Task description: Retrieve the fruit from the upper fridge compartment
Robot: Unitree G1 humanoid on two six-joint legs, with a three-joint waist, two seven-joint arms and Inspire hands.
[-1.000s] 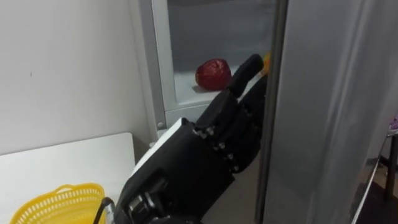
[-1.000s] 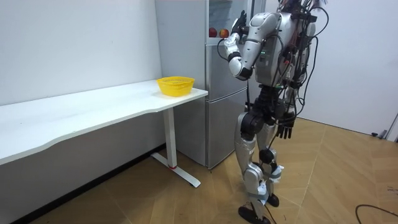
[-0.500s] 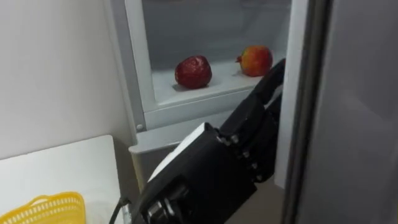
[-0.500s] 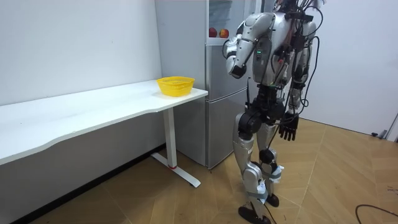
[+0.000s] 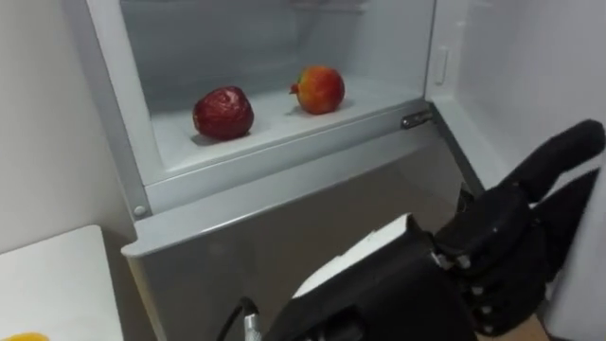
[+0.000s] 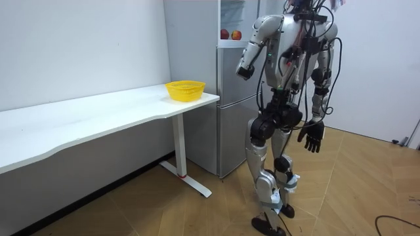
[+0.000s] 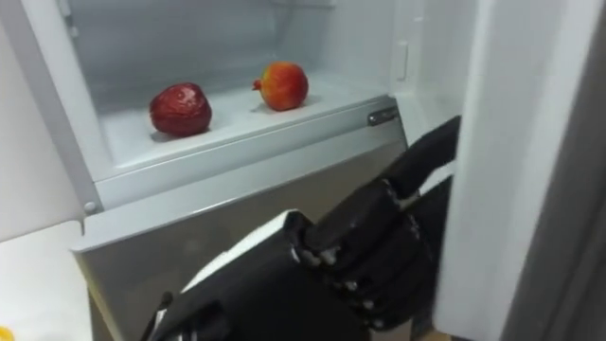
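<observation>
Two fruits lie on the upper fridge's shelf (image 5: 275, 137), apart from each other: dark red fruit (image 5: 223, 113) at left, orange-red fruit (image 5: 320, 89) to its right and a little farther back. Neither is touched. Left hand (image 7: 374, 251): raised, near and below the shelf, just beside the open fridge door (image 7: 530, 189) at right; open or closed cannot be told. Right hand (image 6: 312, 137): hanging at the robot's side, fingers relaxed, empty. Yellow basket (image 6: 185, 89) stands on the white desk (image 6: 98, 111), left of the fridge.
</observation>
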